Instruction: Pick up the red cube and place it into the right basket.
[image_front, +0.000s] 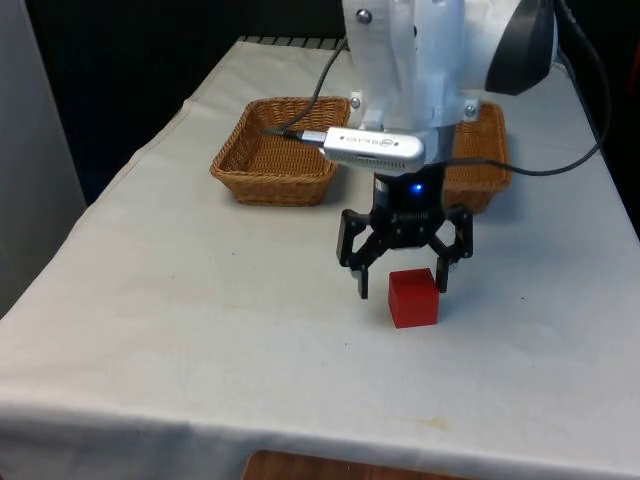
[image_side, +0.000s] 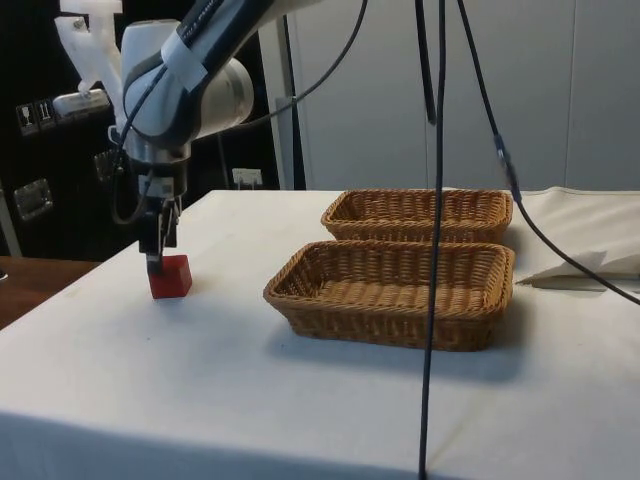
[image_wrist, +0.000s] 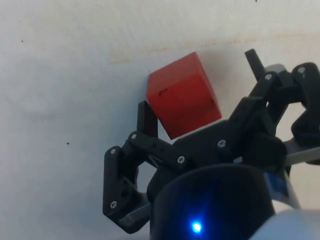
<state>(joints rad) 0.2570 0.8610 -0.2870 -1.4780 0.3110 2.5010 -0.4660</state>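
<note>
The red cube (image_front: 413, 298) rests on the white cloth near the table's front edge, also seen from the side (image_side: 170, 277). My gripper (image_front: 402, 283) is open and low over it, one finger on each side of the cube's upper part. In the wrist view the cube (image_wrist: 182, 95) lies between the fingers (image_wrist: 147, 117), tilted against them, with one finger close to its edge. The right basket (image_front: 503, 165), brown wicker, stands at the back on the front view's right, partly behind the arm. In the side view it is the nearer basket (image_side: 390, 318).
A second wicker basket (image_front: 270, 188) stands at the back on the front view's left, the farther one (image_side: 420, 230) in the side view. Black cables (image_side: 433, 250) hang over the baskets. Bare cloth surrounds the cube.
</note>
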